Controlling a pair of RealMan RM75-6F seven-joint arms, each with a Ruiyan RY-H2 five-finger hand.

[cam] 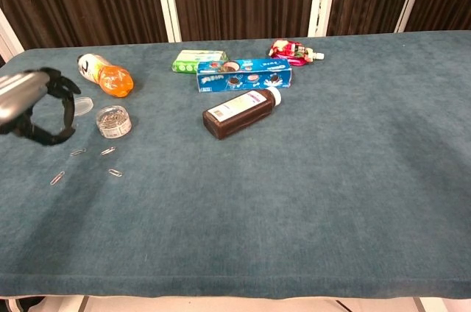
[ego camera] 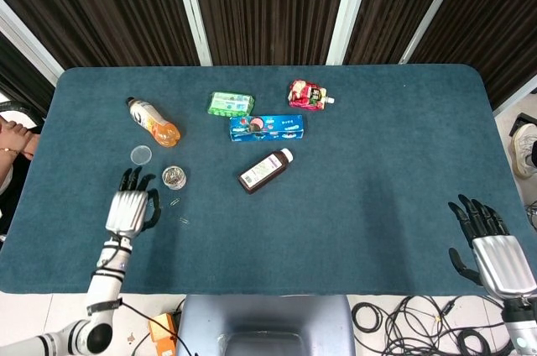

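Fingers of the left robot hand (ego camera: 128, 209) were spread, and we saw nothing in them; in the chest view it was blurred and cut by the frame's left edge. We found it hanging over the surface (ego camera: 369, 163) just beside a small round jar of paper clips (ego camera: 174, 177), with the clear lid (ego camera: 141, 154) a little beyond. Loose paper clips (cam: 109, 151) lay scattered near it, small but visible in the head view. We saw the right robot hand (ego camera: 489, 243) only in the head view, released, fingers apart, at the near right edge, well apart from everything.
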